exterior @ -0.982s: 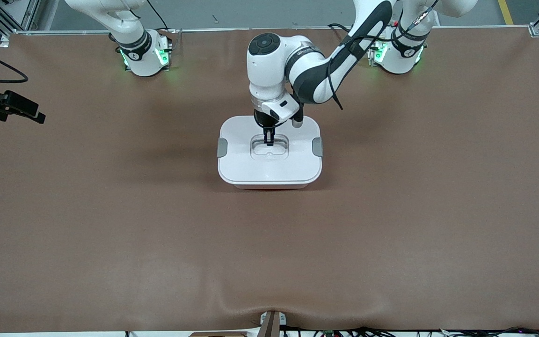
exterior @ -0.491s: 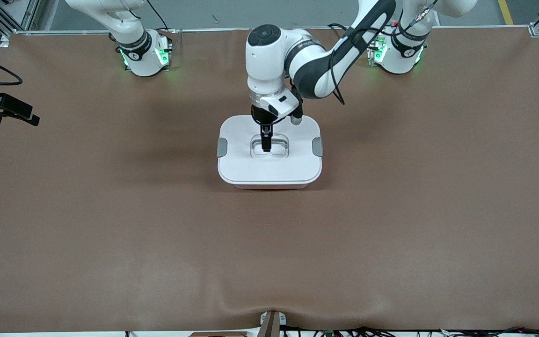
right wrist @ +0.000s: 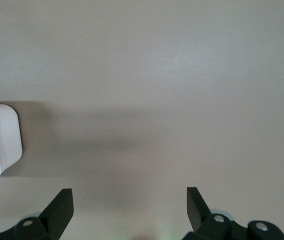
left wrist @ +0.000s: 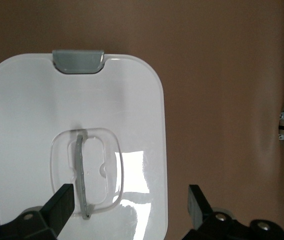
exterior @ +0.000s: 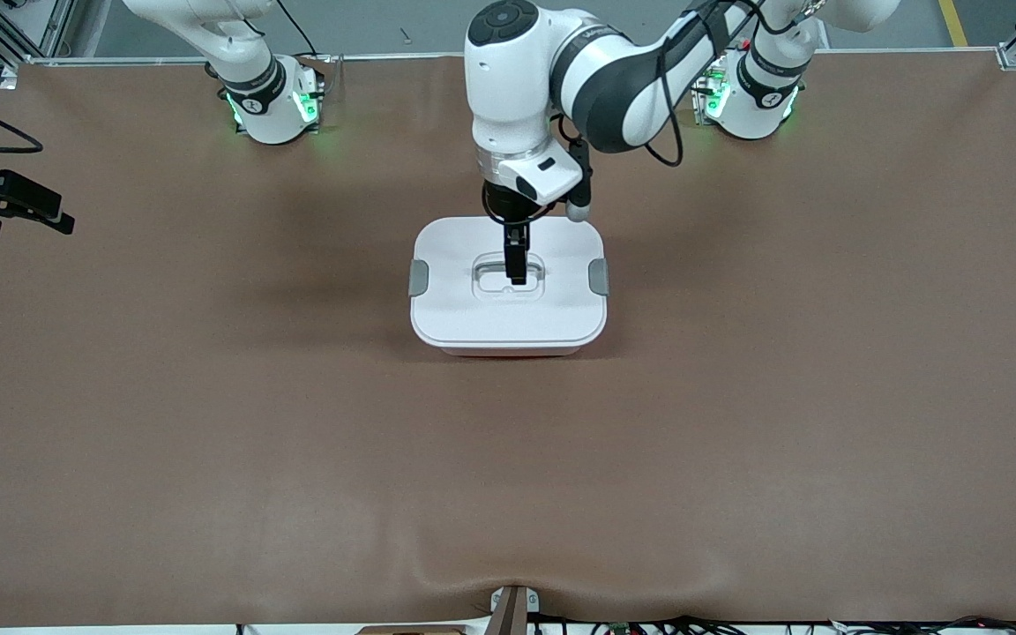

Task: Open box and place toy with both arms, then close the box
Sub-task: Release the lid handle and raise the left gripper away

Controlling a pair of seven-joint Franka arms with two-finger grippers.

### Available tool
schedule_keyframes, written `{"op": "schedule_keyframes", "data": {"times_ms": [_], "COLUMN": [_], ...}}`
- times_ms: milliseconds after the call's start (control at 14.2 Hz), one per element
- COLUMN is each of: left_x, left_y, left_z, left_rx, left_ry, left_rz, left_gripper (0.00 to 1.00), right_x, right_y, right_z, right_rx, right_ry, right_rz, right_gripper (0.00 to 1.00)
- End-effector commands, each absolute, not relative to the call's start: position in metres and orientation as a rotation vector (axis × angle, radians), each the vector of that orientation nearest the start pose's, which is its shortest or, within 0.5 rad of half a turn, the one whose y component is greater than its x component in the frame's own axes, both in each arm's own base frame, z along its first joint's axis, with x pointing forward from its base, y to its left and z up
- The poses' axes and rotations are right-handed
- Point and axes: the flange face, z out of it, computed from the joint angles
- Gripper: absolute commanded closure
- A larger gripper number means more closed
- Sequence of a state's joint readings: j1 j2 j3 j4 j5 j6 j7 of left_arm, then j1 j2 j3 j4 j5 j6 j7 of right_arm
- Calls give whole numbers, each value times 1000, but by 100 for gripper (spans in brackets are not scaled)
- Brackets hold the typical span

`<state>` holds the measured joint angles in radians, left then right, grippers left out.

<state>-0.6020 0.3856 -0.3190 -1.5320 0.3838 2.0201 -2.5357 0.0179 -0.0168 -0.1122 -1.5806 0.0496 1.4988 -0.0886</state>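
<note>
The box (exterior: 508, 309) stands in the middle of the table, its white lid (exterior: 508, 313) on, with a grey clip (exterior: 418, 278) at each end. My left gripper (exterior: 517, 273) hangs just above the lid's clear recessed handle (exterior: 508, 280), open and holding nothing. In the left wrist view the left gripper (left wrist: 130, 207) has its fingers wide apart over the lid (left wrist: 81, 115), and the handle bar (left wrist: 80, 180) lies beside one fingertip. The right gripper (right wrist: 129, 205) is open over bare table, and its view catches one corner of the box (right wrist: 1, 145). The toy is out of view.
Brown matting (exterior: 737, 423) covers the whole table. The right gripper (exterior: 49, 216) shows at the table's edge at the right arm's end. Both arm bases (exterior: 270, 106) stand along the edge farthest from the front camera.
The left gripper has opened, let go of the lid's handle, and risen a little above the lid. The right gripper drifted slightly outward. The box has not moved.
</note>
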Motion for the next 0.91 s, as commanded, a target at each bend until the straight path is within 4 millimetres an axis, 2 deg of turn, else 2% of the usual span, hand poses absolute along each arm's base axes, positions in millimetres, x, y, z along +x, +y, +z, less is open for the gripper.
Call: {"op": "schedule_keyframes", "data": {"times_ms": [0,70,281,491,632,702,772,842], "left_x": [485,496,520,544,557,570,575,585], "left_y": [-473,-458,-427,-390,-364,-342,-333,-315], "left_z": [492,501,511,524,531,531,531,532], "left_rx": [-2459,-2485,-2571,-2614,-2670,-2693,-2742,-2757], "left_ry": [-2156,-2133,-2017,-1953,-1837,-1770,-1675,-1634], "left_rz": [-301,-290,-316,-351,-373,-380,-380,-379], "left_gripper": [0,0,0,0,0,0,0,0], "right_x": [537,538,535,534,535,535,535,536], "right_y": [-42,-38,-38,-38,-36,-36,-36,-38], "right_z": [630,630,630,630,635,635,635,634], "right_rx": [-3145,-3153,-3149,-3138,-3134,-3135,-3135,-3134], "right_ry": [-38,-37,122,116,125,125,123,125], "right_rz": [95,96,122,133,113,116,116,118], "right_gripper": [0,0,0,0,0,0,0,0]}}
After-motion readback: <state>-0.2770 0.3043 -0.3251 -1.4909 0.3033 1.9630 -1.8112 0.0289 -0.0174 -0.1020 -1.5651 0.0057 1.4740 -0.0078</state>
